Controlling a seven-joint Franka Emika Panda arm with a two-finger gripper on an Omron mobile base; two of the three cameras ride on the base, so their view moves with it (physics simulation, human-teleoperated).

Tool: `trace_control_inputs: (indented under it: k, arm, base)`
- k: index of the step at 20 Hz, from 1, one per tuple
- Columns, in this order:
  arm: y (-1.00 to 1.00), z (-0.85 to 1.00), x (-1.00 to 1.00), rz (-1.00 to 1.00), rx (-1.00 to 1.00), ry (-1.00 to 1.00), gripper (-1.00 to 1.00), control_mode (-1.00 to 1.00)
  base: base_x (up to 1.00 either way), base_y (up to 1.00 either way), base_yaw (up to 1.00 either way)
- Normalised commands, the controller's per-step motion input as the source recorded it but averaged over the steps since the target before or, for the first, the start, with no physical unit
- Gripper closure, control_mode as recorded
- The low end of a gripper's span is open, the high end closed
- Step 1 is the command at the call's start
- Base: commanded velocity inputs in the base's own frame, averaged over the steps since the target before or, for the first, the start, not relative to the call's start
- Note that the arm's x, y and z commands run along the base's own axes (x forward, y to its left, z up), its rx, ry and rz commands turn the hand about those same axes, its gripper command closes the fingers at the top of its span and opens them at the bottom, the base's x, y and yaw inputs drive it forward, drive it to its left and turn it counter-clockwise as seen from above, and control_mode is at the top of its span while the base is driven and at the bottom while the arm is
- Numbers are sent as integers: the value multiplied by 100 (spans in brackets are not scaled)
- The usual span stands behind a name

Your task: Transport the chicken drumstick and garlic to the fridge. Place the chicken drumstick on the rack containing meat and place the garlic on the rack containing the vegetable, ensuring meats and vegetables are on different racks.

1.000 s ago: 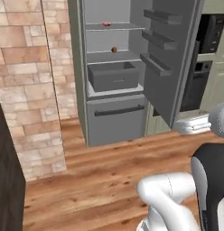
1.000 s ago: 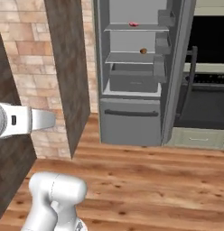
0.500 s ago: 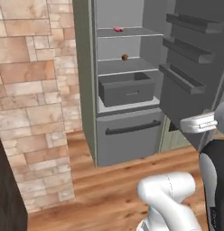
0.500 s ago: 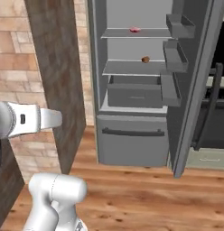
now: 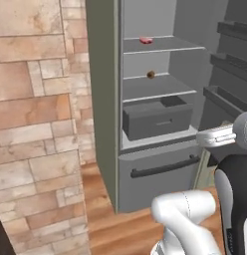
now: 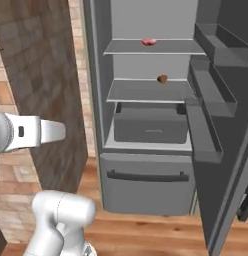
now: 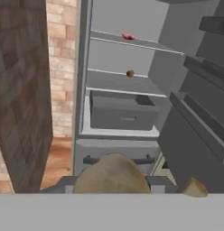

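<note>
Two base views of open fridge (image 6: 96, 75), hand view alone (tan) chicken drumstick pinched in end effector (image 7: 113, 184).

Tall grey-green fridge (image 5: 103, 99) (image 6: 96, 75) (image 7: 82, 67) standing open, door swung wide at right, grey interior showing. Uppermost flat grey shelf with pale front edge (image 5: 163, 48) (image 6: 153, 52) (image 7: 136, 44) carrying small flat pink-red raw meat slab (image 5: 146, 40) (image 6: 149, 41) (image 7: 128, 36) — lying near middle. Small round dark-brown ball (image 5: 151, 74) (image 6: 162, 78) (image 7: 130, 73) sitting on shelf below, above dark drawer. Pale tan rounded chicken drumstick (image 7: 113, 175) looming large at bottom of hand view, sitting between finger tips. Its orange-brown end (image 7: 193, 187) poking up just to the right — rest hidden.
</note>
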Motion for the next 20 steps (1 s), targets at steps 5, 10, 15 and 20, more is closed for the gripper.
trace_control_inputs:
  k: [5, 10, 15, 20]
  arm:
    - [0, 0, 0, 0, 0, 0, 100, 100]
    - [0, 0, 0, 0, 0, 0, 100, 100]
    - [0, 0, 0, 0, 0, 0, 100, 100]
    - [0, 0, 0, 0, 0, 0, 100, 100]
  base:
    - [100, 2, -7]
    - [100, -7, -2]
    - [92, -24, -5]
    - [20, -48, -5]
